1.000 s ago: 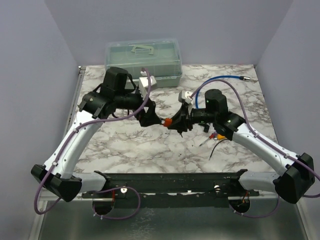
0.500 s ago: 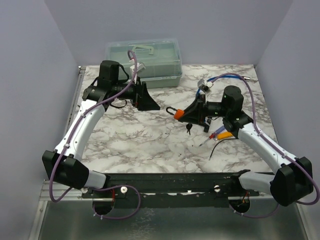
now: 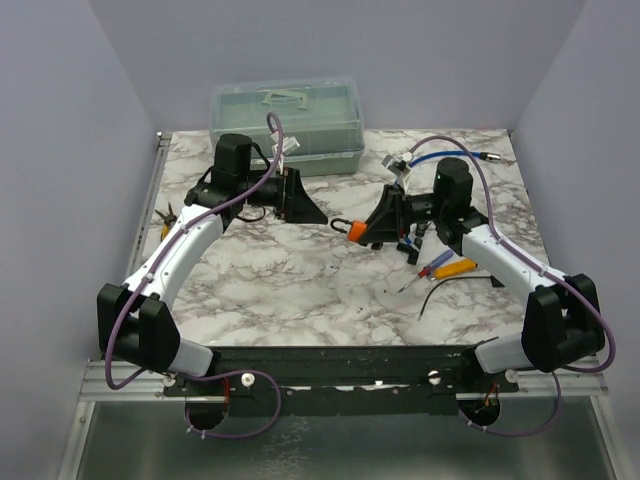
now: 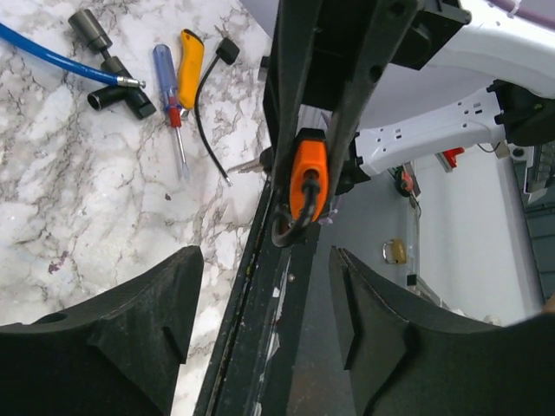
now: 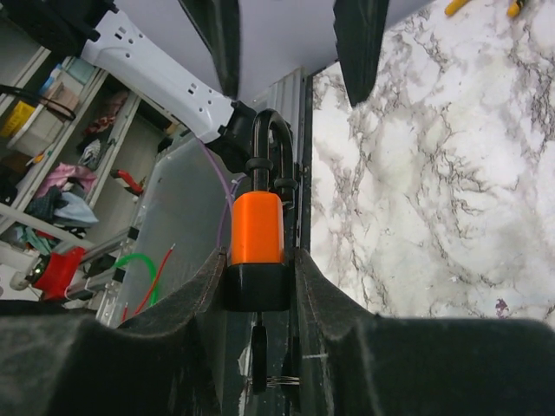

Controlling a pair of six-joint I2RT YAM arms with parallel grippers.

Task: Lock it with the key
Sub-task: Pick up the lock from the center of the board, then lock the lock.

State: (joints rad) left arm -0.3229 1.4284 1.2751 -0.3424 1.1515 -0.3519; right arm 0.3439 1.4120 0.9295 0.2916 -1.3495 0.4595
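The right gripper [image 3: 374, 226] pinches the orange lock [image 3: 356, 229], its loop [image 3: 341, 222] pointing to nine o'clock. At ten o'clock from it, the left gripper [image 3: 306, 204] is spread wide and empty.

From high behind, we look down on the whole table [image 3: 300, 290]. Our left wrist camera looks across at the padlock [image 4: 308, 178] from close by. Our right wrist camera sits even nearer, facing the opposite way. All three views share the padlock and the marble top.
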